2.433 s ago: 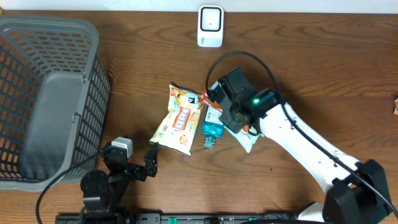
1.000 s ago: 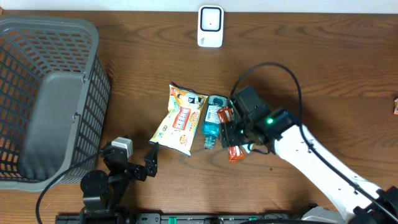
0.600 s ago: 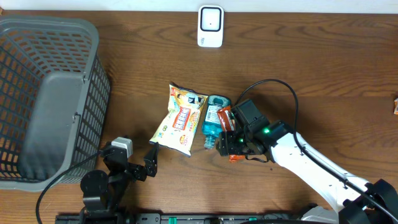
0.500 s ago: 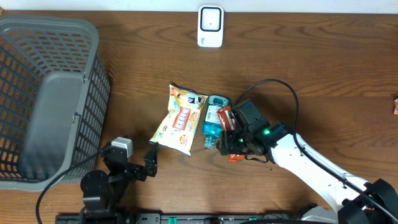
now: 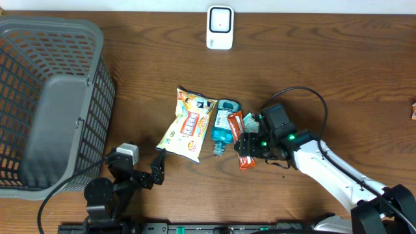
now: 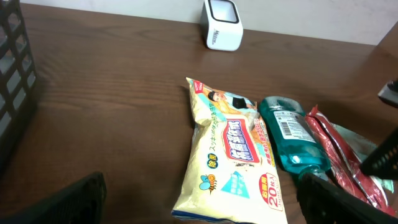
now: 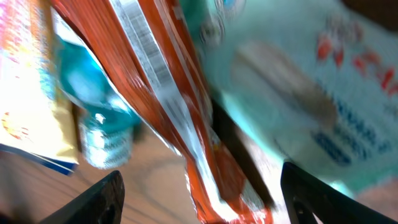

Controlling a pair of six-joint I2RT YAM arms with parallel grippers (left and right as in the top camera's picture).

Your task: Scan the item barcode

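A red-orange snack packet (image 5: 238, 132) lies flat on the table, right of a teal mouthwash bottle (image 5: 223, 126) and a yellow wipes pack (image 5: 188, 124). My right gripper (image 5: 246, 145) hovers over the packet's near end, open. In the right wrist view the packet (image 7: 163, 87) runs between the two spread fingers (image 7: 102, 198) and neither touches it. A pale teal pouch (image 7: 298, 81) lies right of the packet. The white barcode scanner (image 5: 220, 27) stands at the table's far edge. My left gripper (image 5: 144, 170) rests open at the front left, facing the wipes pack (image 6: 231, 149).
A large grey mesh basket (image 5: 91, 97) fills the left side of the table. The right arm's black cable (image 5: 305, 94) loops above the wood. A small orange object (image 5: 413, 109) sits at the right edge.
My right arm has shifted toward the front and its jaws have spread wider over the red-orange packet. The left arm has not moved.
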